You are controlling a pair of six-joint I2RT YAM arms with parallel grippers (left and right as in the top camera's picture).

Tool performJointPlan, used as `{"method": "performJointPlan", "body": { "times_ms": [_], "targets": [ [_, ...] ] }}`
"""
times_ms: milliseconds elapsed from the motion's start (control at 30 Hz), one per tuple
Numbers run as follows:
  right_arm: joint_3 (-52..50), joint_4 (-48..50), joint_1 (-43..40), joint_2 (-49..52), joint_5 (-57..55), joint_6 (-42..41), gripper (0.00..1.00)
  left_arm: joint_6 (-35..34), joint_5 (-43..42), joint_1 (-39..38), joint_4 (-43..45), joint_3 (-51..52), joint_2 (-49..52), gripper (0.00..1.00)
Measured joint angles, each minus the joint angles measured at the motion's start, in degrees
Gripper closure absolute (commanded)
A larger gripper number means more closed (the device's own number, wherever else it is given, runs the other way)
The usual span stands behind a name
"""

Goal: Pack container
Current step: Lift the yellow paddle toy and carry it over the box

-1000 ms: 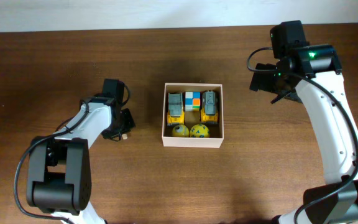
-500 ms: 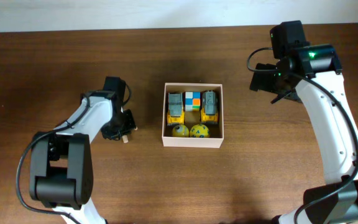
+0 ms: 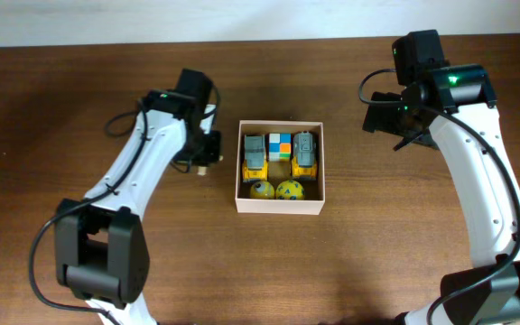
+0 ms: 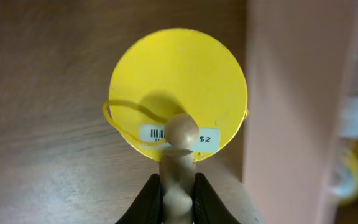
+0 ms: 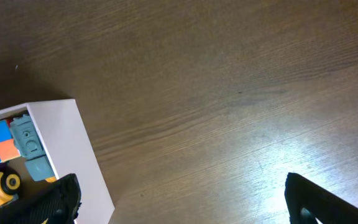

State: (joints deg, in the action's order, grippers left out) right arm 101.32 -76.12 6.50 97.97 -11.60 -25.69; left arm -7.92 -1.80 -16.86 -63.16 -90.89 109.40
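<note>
At left wrist, gripper pinches yellow toy.

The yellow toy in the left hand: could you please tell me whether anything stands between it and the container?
Nothing loose does. The left hand, shut on the yellow toy by its wooden handle, is just outside the container; only its left wall lies between.

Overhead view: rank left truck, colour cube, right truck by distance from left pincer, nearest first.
1. Left truck, at the container's left wall.
2. Colour cube, back middle.
3. Right truck, right wall.
</note>
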Motion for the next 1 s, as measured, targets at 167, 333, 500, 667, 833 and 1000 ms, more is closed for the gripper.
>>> {"method": "performJointPlan", "body": {
  "times_ms": [167,333,500,667,833,1000],
  "targets": [
    [0.0,0.0,0.0,0.0,0.0,0.0,0.01,8.2,-0.8,-5.4,-4.3,-4.4,0.0,0.94],
    [0.0,0.0,0.0,0.0,0.0,0.0,0.01,15.2,-1.2,-11.1,-7.5,-6.6,0.0,0.94],
    [0.0,0.0,0.0,0.0,0.0,0.0,0.01,19.0,-1.3,-14.7,-8.4,-6.6,0.0,0.95],
    [0.0,0.0,0.0,0.0,0.0,0.0,0.01,21.7,-1.4,-17.1,-8.5,-6.6,0.0,0.95],
    [0.0,0.0,0.0,0.0,0.0,0.0,0.01,24.7,-2.7,-18.2,-8.4,-6.6,0.0,0.95],
    [0.0,0.0,0.0,0.0,0.0,0.0,0.01,29.0,-6.1,-18.5,-8.4,-6.6,0.0,0.95]
  ]
}}
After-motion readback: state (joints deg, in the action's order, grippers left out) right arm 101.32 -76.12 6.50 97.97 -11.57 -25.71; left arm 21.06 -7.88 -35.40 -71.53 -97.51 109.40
